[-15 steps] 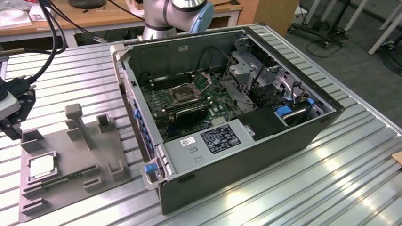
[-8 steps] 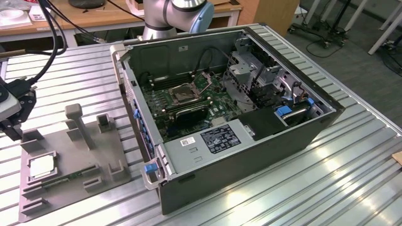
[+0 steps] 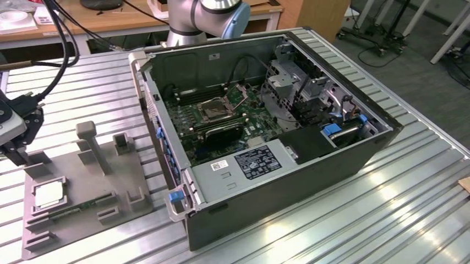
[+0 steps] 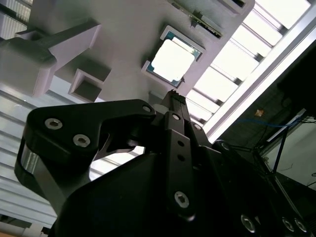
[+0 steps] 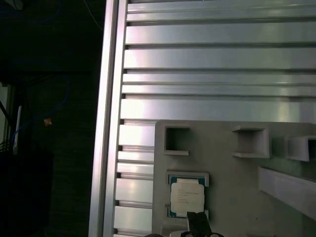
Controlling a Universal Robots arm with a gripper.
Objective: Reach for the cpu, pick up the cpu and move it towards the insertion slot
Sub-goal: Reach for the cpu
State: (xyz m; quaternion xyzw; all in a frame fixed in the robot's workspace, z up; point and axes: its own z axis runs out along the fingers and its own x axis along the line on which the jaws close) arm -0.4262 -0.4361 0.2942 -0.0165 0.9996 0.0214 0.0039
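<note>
We're reaching: gripper (image 4: 173, 97) empty, finger spread we can't tell; cpu (image 4: 173, 60) in grey tray (image 4: 131, 27) just beyond fingertip; likely needs centring, descent.

Robotics lab/workshop. Exterior view: slatted aluminium bench (image 3: 419, 187), robot arm base (image 3: 187, 25) at 12 o'clock, opened computer case (image 3: 294, 181) at centre, grey fixture plate (image 3: 81, 176) at 8 o'clock, cluttered wooden desk (image 3: 110, 19) at 11 o'clock, wheeled stands (image 3: 371, 44) on carpet (image 3: 411, 71) at 1 o'clock.

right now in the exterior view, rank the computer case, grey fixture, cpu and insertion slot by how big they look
1. computer case
2. grey fixture
3. cpu and insertion slot look alike, so not ranked
</note>
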